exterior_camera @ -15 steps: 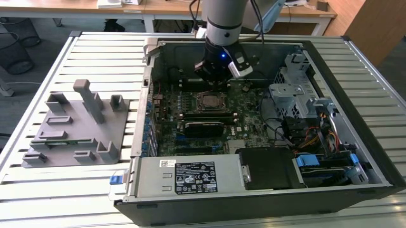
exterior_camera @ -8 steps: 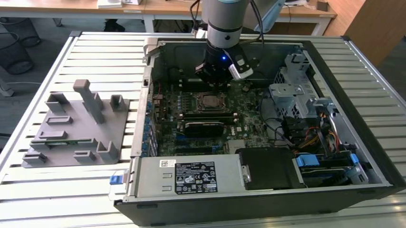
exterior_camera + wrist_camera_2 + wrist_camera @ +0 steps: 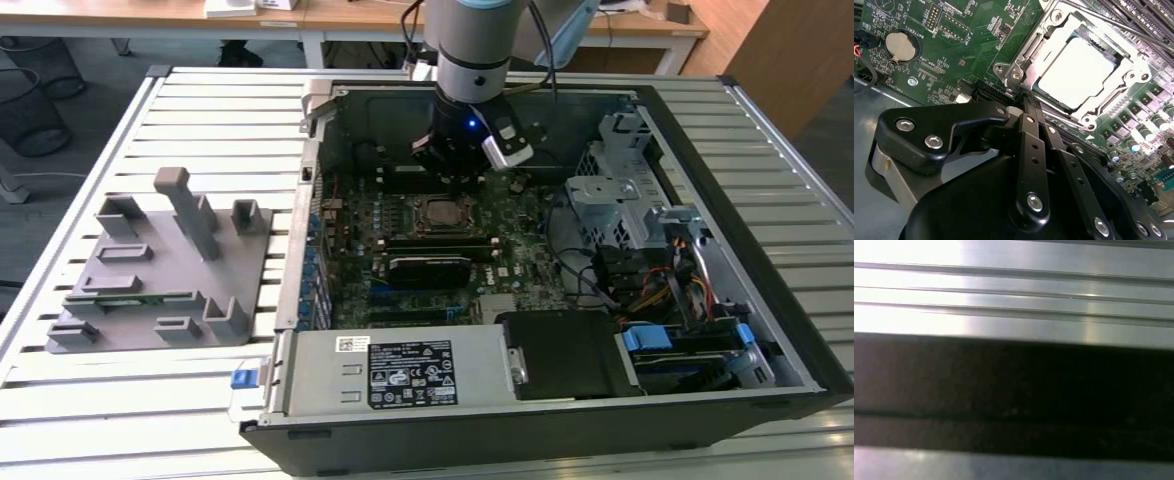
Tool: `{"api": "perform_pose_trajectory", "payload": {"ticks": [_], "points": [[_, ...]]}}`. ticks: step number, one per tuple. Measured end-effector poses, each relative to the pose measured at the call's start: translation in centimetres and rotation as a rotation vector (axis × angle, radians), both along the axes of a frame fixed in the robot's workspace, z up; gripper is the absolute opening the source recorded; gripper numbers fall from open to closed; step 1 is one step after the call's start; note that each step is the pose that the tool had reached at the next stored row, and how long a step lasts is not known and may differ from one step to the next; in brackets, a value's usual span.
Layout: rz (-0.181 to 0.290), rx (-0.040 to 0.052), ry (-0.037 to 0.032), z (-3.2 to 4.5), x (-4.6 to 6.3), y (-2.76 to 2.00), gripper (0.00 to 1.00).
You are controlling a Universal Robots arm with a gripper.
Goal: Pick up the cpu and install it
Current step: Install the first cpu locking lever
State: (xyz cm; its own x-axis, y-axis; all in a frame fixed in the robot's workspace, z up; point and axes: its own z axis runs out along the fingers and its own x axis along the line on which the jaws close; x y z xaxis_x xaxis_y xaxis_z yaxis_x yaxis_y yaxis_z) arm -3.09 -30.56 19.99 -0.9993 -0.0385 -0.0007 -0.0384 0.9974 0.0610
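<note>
Your exterior view looks down on the open black computer case [image 3: 561,250], second wrist view close above its green motherboard [image 3: 954,45], first wrist view pressed near the ribbed metal bench [image 3: 1014,290]

In the exterior view the grey-and-black robot arm [image 3: 470,50] is cut off by the top edge, and its black gripper [image 3: 451,170] hides part of the green motherboard [image 3: 400,240] behind it. In the second wrist view the fingertips merge; whether they are parted cannot be told. The first wrist view is blurred bands of pale metal and dark
</note>
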Motion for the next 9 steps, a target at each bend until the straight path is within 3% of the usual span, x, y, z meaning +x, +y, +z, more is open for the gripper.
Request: {"api": "perform_pose_trajectory", "payload": {"ticks": [5,9], "points": [[0.0,-0.001,-0.0002,0.04,0.0,0.0,0.11],[0.0,-0.0099,0.0004,-0.14,0.0,-0.01,0.11]]}}
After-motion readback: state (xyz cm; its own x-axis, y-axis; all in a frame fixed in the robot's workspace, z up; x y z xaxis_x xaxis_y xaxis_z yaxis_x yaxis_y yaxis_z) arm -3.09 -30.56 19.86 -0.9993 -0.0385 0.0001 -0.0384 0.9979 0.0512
